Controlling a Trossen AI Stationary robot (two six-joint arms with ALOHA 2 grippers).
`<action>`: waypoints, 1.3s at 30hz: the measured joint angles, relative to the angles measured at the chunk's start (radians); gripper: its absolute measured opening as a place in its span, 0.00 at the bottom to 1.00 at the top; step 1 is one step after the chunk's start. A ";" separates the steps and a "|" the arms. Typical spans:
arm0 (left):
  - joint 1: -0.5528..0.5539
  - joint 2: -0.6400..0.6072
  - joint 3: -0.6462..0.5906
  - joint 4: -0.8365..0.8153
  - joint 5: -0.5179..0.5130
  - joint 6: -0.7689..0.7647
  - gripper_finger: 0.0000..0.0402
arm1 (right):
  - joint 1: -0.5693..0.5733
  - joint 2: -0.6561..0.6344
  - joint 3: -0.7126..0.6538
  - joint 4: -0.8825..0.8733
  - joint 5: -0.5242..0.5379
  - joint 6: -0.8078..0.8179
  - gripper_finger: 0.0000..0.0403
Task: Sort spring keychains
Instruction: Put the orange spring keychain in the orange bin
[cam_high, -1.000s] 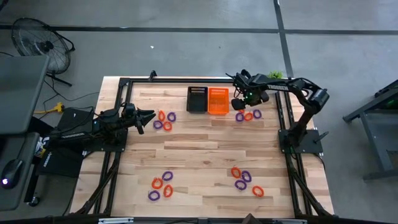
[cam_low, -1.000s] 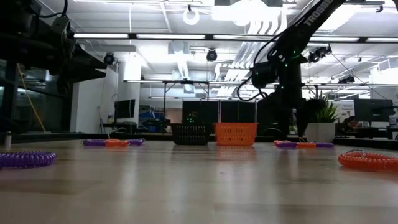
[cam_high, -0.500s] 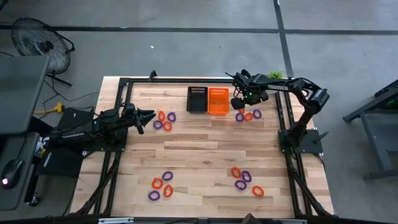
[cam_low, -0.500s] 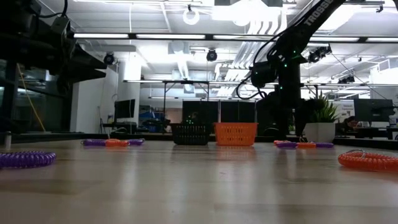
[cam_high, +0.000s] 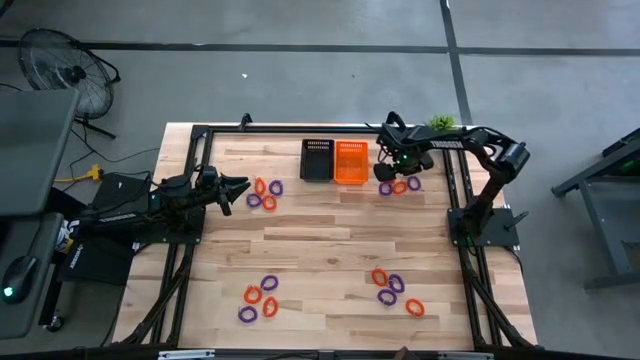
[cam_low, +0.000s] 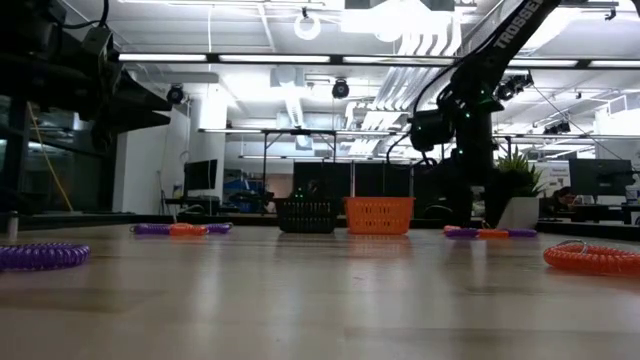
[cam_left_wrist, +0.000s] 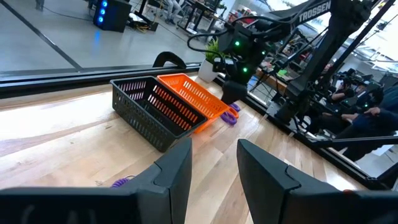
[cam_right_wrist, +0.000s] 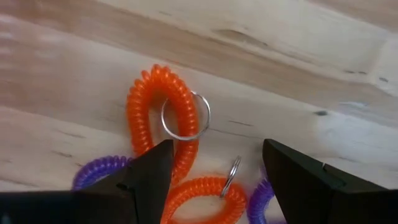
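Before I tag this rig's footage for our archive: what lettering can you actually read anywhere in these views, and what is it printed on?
"TROSSEN": white letters on the right arm in the low view, cut off at the picture's top.
"TROSSEN": the same arm in the left wrist view.
Nothing readable on the black basket, the orange basket, the spring keychains or the table.

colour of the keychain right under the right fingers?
Orange keychain, with a silver ring on it; the right wrist view shows it best.

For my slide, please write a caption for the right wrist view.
Open right gripper poised above an orange spring keychain among purple ones.
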 joint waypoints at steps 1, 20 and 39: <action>0.000 0.000 0.000 0.000 0.000 0.000 0.31 | 0.000 -0.002 -0.009 0.016 -0.008 0.005 0.60; 0.000 0.000 0.000 0.000 0.000 0.000 0.31 | 0.002 -0.003 -0.037 0.071 -0.022 0.015 0.38; 0.000 0.000 0.000 0.000 0.000 0.000 0.31 | 0.002 -0.001 -0.028 0.071 -0.021 -0.041 0.05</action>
